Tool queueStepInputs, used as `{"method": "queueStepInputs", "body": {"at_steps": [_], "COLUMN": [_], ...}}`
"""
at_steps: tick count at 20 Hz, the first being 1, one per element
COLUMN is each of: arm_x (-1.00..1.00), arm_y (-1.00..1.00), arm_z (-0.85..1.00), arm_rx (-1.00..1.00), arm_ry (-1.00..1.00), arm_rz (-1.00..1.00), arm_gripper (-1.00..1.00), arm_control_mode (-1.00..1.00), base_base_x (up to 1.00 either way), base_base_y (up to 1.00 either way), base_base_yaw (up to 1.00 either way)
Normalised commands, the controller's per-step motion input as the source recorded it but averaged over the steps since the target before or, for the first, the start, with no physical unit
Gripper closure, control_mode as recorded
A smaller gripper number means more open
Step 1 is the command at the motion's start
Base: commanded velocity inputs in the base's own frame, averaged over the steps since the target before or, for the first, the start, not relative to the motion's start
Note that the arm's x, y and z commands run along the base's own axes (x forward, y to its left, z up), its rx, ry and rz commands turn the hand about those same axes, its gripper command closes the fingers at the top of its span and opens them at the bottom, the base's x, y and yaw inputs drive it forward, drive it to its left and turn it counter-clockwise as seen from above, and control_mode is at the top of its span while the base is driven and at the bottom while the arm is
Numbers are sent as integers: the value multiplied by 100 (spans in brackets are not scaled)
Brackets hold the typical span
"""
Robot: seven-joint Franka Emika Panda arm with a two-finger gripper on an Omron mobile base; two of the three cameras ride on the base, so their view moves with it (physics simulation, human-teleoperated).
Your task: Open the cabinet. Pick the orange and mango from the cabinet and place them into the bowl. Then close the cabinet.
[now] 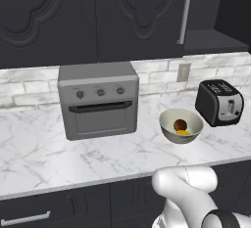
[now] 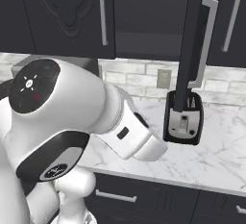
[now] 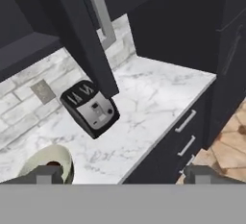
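The cream bowl [image 1: 169, 129] stands on the counter between the toaster oven and the toaster. Inside it lie the dark brownish-orange orange [image 1: 180, 124] and, in front of it, the yellow mango [image 1: 182, 133]. The black cabinet [image 1: 139, 16] has its left door shut, with a silver handle [image 1: 185, 14]. Its right door [image 2: 191, 40] is swung out, seen edge-on, and the dark interior [image 2: 149, 16] shows bare. In the hand view my gripper [image 3: 122, 175] is open with nothing between its fingertips [image 3: 43, 174]. It hovers above the counter's front edge, with the bowl [image 3: 33, 163] at lower left and the open door [image 3: 81, 40] ahead.
A grey toaster oven [image 1: 98, 100] sits at the back left of the marble counter [image 1: 44, 144]. A black toaster [image 1: 219, 102] stands right of the bowl, under the open door. Dark drawers [image 3: 185, 131] run below the counter. A further cabinet [image 2: 233, 16] hangs to the right.
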Motion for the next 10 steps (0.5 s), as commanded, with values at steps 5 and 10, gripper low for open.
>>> {"method": "queueStepInputs", "body": {"at_steps": [5,10], "arm_x": [-4,0], "arm_y": [-20,-20], "arm_z": [-16,0], "arm_rx": [-14,-10], "arm_ry": [-31,-50], "arm_rz": [23,30], "arm_gripper": [-100,-100], "arm_control_mode": [-100,-100], "base_base_x": [0,0], "base_base_y": [0,0], "base_base_yaw": [0,0]}}
